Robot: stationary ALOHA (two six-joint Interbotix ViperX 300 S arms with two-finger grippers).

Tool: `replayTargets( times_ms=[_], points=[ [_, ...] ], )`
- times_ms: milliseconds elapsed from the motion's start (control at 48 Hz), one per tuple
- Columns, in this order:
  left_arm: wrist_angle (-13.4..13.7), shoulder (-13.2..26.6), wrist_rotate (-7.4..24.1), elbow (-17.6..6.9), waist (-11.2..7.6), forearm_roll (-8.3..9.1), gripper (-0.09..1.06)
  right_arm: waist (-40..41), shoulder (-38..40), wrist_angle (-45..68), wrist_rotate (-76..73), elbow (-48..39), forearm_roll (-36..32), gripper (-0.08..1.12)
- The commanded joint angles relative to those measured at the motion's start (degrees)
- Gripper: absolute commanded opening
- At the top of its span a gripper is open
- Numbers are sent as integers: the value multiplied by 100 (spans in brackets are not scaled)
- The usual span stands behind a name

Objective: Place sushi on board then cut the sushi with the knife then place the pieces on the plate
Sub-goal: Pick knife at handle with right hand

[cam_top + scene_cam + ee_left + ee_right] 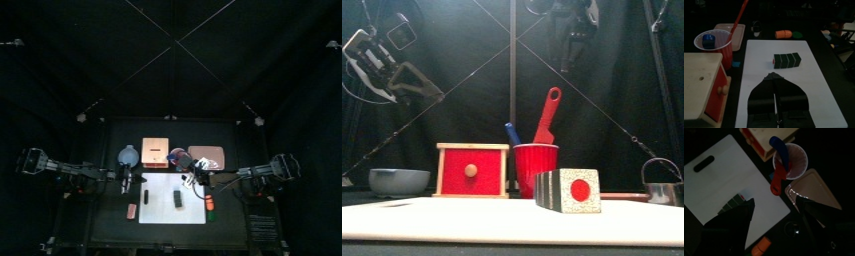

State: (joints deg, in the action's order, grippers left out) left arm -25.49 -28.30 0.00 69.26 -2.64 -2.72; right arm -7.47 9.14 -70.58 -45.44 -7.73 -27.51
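White board [160, 195] already carries the sushi [787, 60] near its middle, so cutting looks next. The right pincer [769, 194], jaws spread wide, faces the red knife [782, 173] standing in the cup [536, 168], probably to draw it out. The left pincer [773, 76] hangs closed and empty above the board.

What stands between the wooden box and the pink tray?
A red cup holding a blue knife and a red knife; the top view shows it between the box and the tray.
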Motion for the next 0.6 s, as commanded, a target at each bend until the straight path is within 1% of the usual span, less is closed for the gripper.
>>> replayTargets(
  times_ms=[21,125,292,438,604],
  points=[
    [-26,-9,0,-79,18,-26,-2,158,-53,-141,536,387,123,96],
    [-26,-18,0,-79,26,-70,-2,229,-290,-343,1187,668,158,96],
    [-26,-18,0,-79,62,-141,-2,343,-976,-853,2285,1327,343,96],
    [-26,-18,9,-70,62,-211,-2,387,-1582,-1485,2971,1837,448,96],
    [-18,-9,0,-53,62,-237,-2,387,-2171,-2065,3507,2276,413,96]
  ],
)
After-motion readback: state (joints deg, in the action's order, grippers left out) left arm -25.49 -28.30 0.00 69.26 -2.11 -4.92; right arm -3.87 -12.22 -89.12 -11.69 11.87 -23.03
